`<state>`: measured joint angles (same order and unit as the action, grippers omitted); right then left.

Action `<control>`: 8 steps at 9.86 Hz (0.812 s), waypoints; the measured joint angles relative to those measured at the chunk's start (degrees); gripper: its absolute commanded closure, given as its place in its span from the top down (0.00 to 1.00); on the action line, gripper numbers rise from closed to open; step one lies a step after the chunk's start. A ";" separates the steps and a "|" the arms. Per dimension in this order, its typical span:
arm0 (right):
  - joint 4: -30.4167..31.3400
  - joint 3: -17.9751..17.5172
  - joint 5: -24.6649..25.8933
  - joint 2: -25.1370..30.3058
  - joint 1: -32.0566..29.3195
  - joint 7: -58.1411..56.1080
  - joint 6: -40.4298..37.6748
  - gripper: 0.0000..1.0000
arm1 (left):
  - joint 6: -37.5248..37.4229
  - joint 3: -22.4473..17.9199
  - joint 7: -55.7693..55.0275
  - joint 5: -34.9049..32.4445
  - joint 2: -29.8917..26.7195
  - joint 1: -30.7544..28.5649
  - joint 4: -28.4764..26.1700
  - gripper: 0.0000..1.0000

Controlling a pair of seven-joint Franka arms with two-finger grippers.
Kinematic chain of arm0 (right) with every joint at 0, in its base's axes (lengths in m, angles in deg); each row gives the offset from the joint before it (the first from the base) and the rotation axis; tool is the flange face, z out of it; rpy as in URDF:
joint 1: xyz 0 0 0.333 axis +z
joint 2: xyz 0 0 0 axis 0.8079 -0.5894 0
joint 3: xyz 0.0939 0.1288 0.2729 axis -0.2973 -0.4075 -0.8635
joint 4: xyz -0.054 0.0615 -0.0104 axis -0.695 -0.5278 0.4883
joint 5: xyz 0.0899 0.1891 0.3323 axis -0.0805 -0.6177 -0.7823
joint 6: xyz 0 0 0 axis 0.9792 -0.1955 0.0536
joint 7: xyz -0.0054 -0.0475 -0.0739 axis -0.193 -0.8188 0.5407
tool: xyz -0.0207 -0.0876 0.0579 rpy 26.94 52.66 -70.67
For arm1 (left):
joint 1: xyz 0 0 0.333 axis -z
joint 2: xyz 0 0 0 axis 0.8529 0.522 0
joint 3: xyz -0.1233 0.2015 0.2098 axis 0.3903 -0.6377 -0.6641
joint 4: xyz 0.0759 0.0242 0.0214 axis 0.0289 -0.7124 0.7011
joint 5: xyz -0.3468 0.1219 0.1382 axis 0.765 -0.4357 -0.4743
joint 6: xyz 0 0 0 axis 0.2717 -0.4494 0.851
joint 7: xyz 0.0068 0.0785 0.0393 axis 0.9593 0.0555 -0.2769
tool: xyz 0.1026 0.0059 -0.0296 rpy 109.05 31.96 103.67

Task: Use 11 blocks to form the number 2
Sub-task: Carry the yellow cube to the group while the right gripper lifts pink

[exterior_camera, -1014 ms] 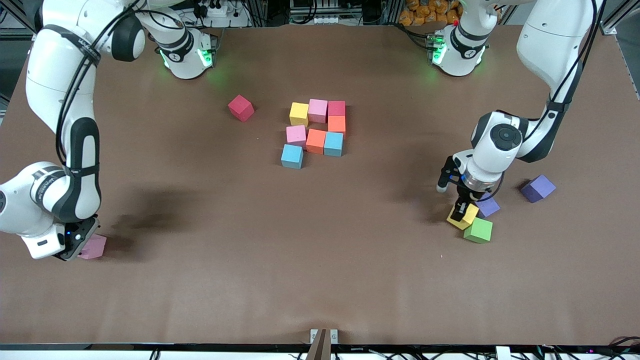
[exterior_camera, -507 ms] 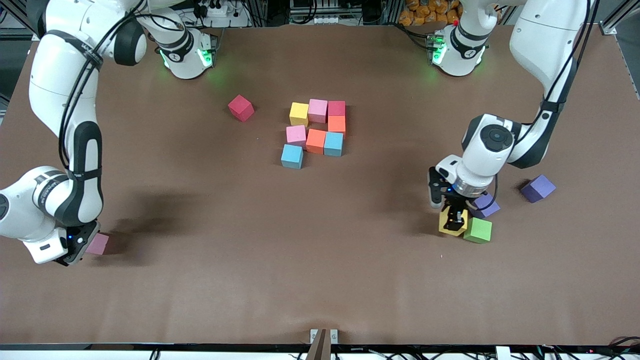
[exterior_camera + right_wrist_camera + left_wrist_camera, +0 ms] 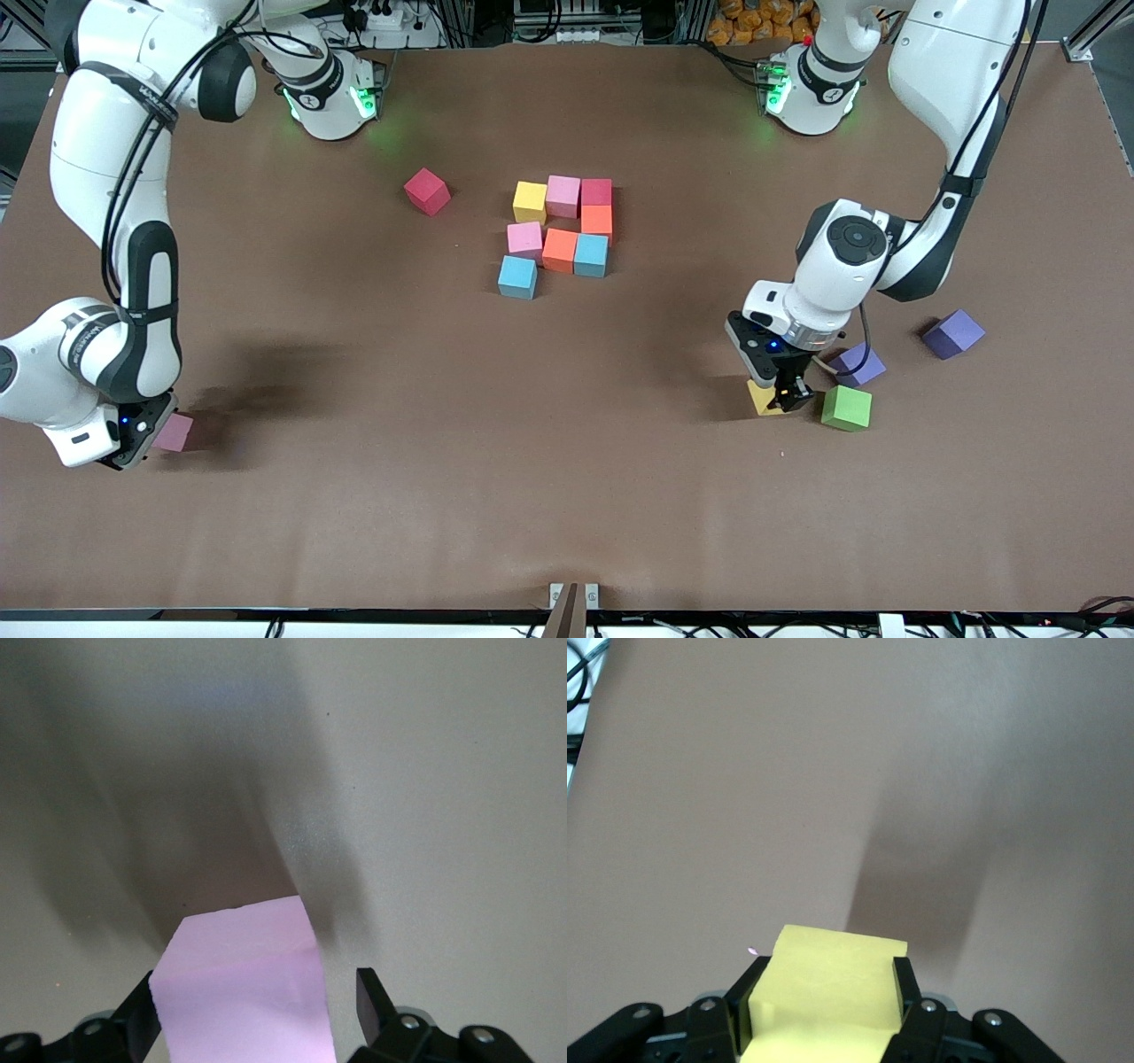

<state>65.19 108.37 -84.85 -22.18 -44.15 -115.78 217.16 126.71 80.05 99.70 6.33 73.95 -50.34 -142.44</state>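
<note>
Gripping a yellow block (image 3: 762, 396) beside the green block (image 3: 846, 408), the left claw (image 3: 783, 395) stays clamped; the right claw (image 3: 144, 434) straddles a pink block (image 3: 174, 432), fingers apart, well apart from the unfinished number 2 (image 3: 560, 232).

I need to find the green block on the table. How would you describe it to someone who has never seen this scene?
Look toward the left arm's end of the table, where the left hand grips a yellow block. The green block sits beside it, nearer to the front camera than the closest purple cube. It is the only green cube.
</note>
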 measured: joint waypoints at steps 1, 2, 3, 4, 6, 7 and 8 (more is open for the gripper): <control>-0.01 -0.06 0.00 -0.03 -0.02 0.00 0.00 0.33 | -0.83 0.59 -3.87 0.09 0.00 0.00 0.26 0.20; -0.03 -0.14 0.00 -0.04 -0.02 0.00 0.00 0.31 | -3.54 1.50 -8.53 0.19 0.00 -0.04 1.18 0.20; -0.25 -0.19 0.00 -0.02 -0.01 0.11 -0.03 0.28 | -7.24 2.74 -13.94 0.24 -0.02 -0.05 2.78 0.20; -0.72 -0.51 0.00 -0.03 0.02 0.71 -0.05 0.27 | -10.55 4.00 -19.27 0.25 -0.06 -0.03 4.64 0.17; -2.42 -0.81 -0.02 -0.01 0.52 2.75 -2.38 0.27 | -12.59 4.82 -25.56 0.25 -0.12 -0.05 6.26 0.15; -3.30 -0.86 -0.03 0.03 0.87 4.52 -3.96 0.27 | -12.66 5.04 -29.61 0.39 -0.11 -0.19 6.28 0.15; -3.99 -0.87 -0.03 0.16 1.37 6.56 -5.49 0.27 | -12.70 5.78 -35.14 0.43 -0.10 -0.31 6.28 0.14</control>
<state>61.20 107.50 -84.88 -22.02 -42.78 -109.22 211.68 114.01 85.84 64.56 6.76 73.84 -50.65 -136.16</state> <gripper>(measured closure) 0.405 0.405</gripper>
